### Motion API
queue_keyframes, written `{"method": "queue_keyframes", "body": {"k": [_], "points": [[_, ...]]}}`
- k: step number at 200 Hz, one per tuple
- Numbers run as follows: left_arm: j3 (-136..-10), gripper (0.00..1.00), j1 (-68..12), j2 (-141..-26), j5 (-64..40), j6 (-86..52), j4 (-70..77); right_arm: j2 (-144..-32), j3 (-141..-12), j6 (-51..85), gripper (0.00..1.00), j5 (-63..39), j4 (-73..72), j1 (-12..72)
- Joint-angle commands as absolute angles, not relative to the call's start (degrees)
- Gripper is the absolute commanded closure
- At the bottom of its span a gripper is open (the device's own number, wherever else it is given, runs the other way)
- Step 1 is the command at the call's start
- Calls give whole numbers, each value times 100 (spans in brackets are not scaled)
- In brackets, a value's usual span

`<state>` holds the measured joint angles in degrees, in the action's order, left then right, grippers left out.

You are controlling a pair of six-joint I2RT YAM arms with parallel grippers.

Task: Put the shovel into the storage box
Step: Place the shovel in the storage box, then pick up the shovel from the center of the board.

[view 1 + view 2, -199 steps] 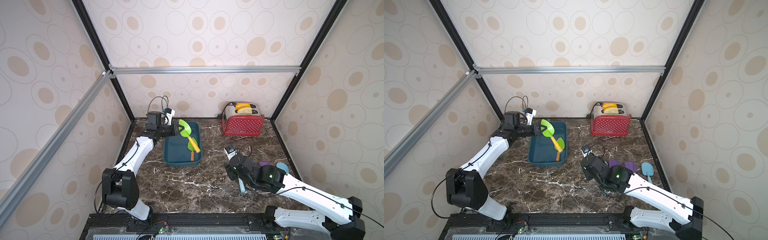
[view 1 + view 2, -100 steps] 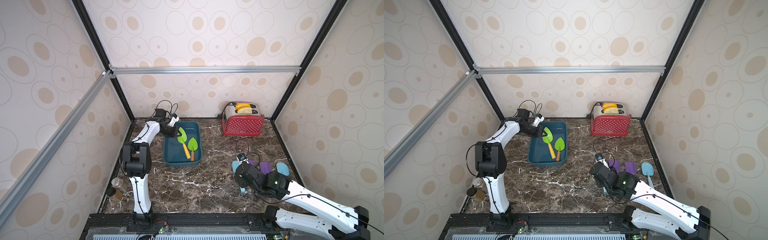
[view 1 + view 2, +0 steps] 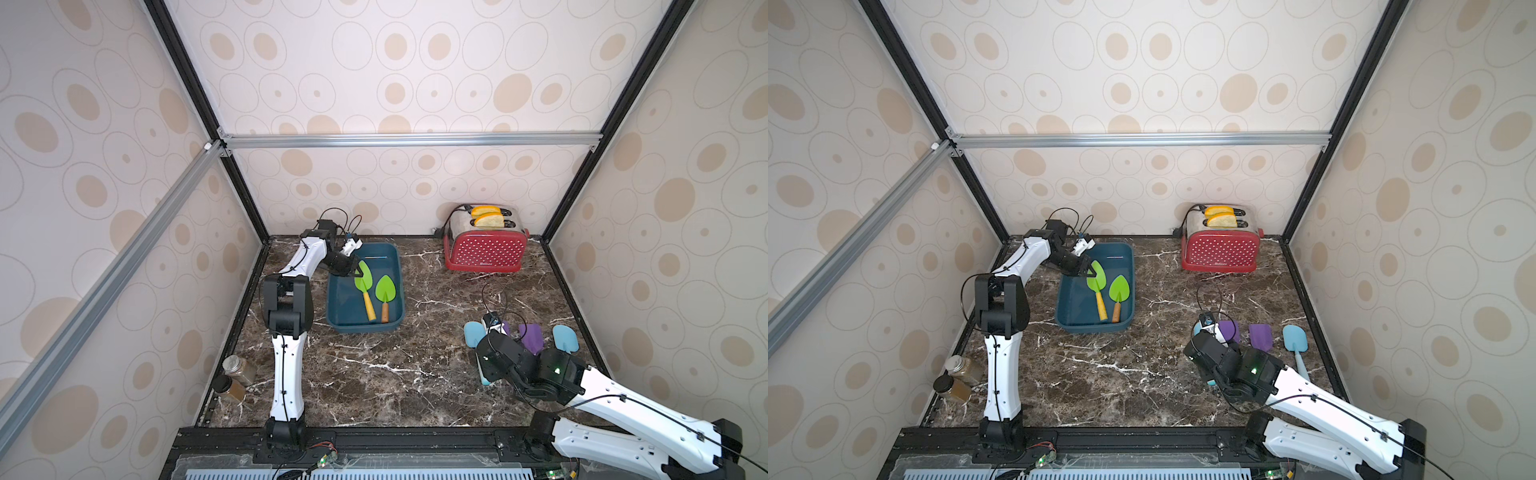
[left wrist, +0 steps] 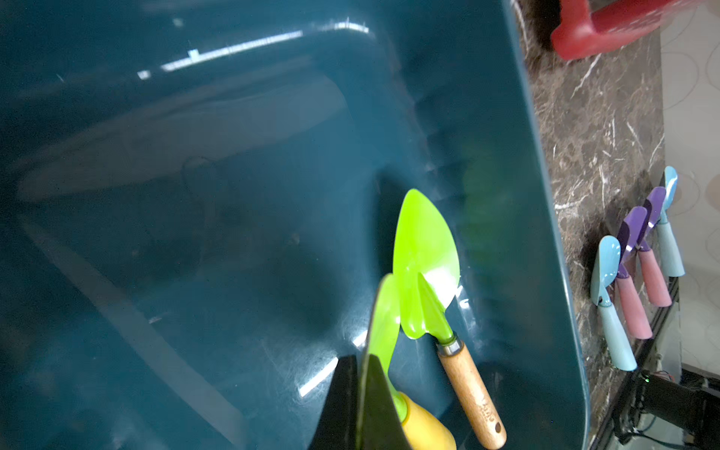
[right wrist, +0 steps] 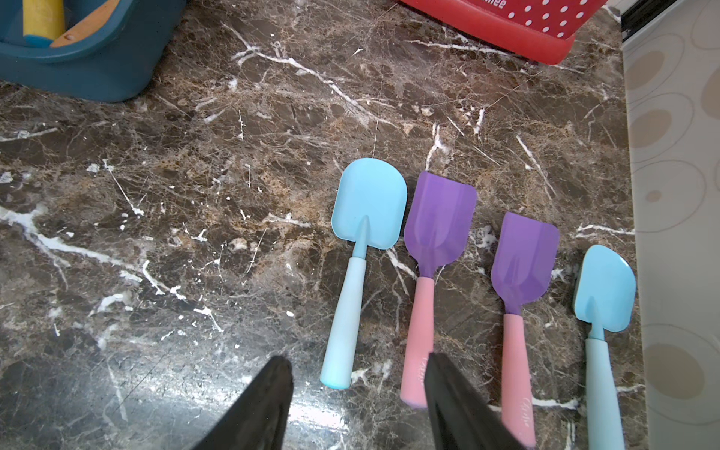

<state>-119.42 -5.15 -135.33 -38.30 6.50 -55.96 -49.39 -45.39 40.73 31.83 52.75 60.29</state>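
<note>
My left hand is clamped tight on the thin green blade of the yellow-handled shovel, the blade's edge pinched between the two black fingers. The rest of that shovel runs back under my hand to its yellow grip. In both top views it lies inside the storage box, blade at my fingertips and handle pointing away toward the box's near end. Just beside my left hand, on the side toward my other arm, the wooden-handled shovel lies on the box floor, its green blade next to the one I grip. I cannot tell whether the two touch. My left hand sits low in the box by its far left corner, with bare teal floor spread out ahead of it. My right hand is about half open and has hold of nothing. It is over the marble tabletop, well apart from the box. The handle end of a pale blue shovel shows in the gap between its fingers. Also in that gap, just short of one finger, lies the pink handle end of a purple shovel, then past that finger another purple shovel and a second pale blue shovel, all in a row. The red toaster stands well beyond my right hand, against the back wall.
</note>
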Motion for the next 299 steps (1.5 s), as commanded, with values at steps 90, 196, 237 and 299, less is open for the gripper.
{"method": "queue_keyframes", "body": {"k": [90, 196, 237, 299], "points": [[-12183, 75, -507, -14193, -3740, 687, -5880, -5102, -4491, 4112, 38, 3074, 5204, 5989], [-11817, 43, -501, -12803, -3166, 38, -5398, -5531, -4228, 4252, 35, 3096, 4914, 5646], [-10642, 39, -510, -11437, -3826, -666, -4181, -5887, -3771, 4086, 35, 2547, 4191, 5127], [-9015, 36, -877, -10064, -3936, -1326, -2843, -6553, -3328, 4014, 38, 1957, 3280, 4615]]}}
